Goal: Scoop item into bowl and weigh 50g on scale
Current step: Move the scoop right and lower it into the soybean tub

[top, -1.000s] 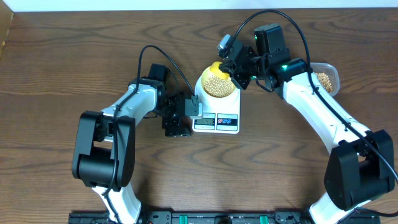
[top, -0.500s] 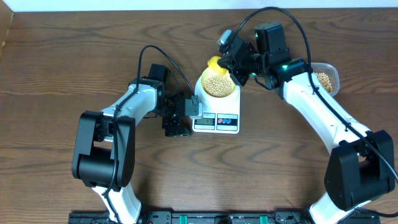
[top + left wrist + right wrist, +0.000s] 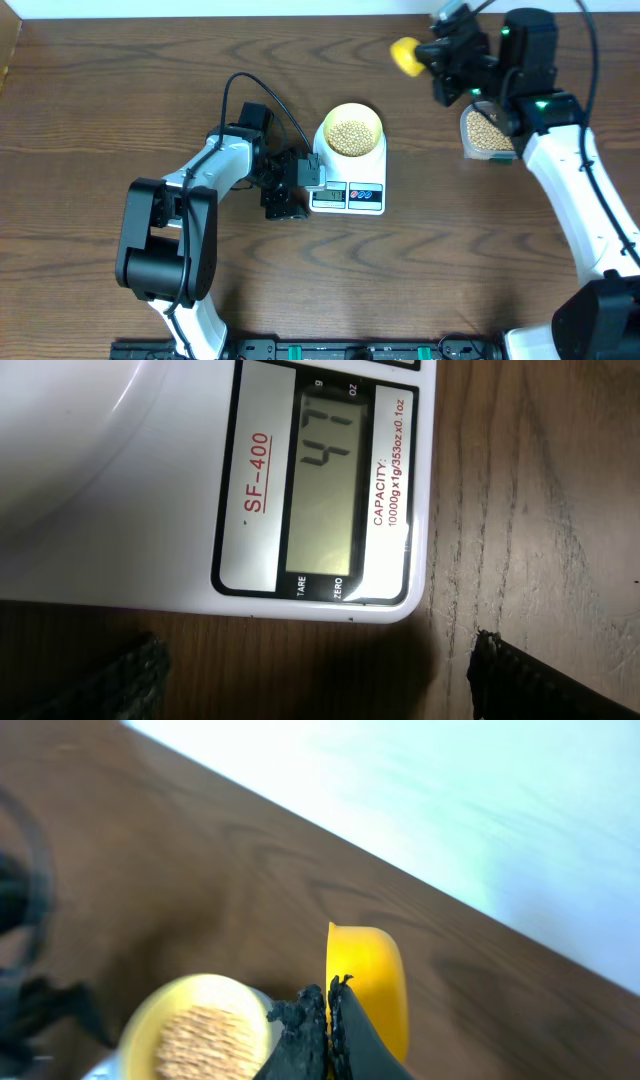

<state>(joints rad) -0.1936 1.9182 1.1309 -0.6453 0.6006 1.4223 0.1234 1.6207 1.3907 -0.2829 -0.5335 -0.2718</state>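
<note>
Dark wood-grain surface point(image 3: 90, 80). Beans point(image 3: 352, 135): small, hard, light, round. They will roll and scatter, so take them by scoop, never pinched. Heaped in bowl point(image 3: 329, 122), which sits on scale point(image 3: 376, 166); display point(image 3: 322, 480) appears to read 47 g. Judged short of 50, only a few beans wanted. Left end effector point(image 3: 330, 680) beside the scale's display corner, fingers wide apart, holding nothing. Right end effector point(image 3: 327, 1012) closed on the handle of the scoop point(image 3: 404, 55), raised well clear of the bowl, near the bean container point(image 3: 466, 145); scoop contents not visible
</note>
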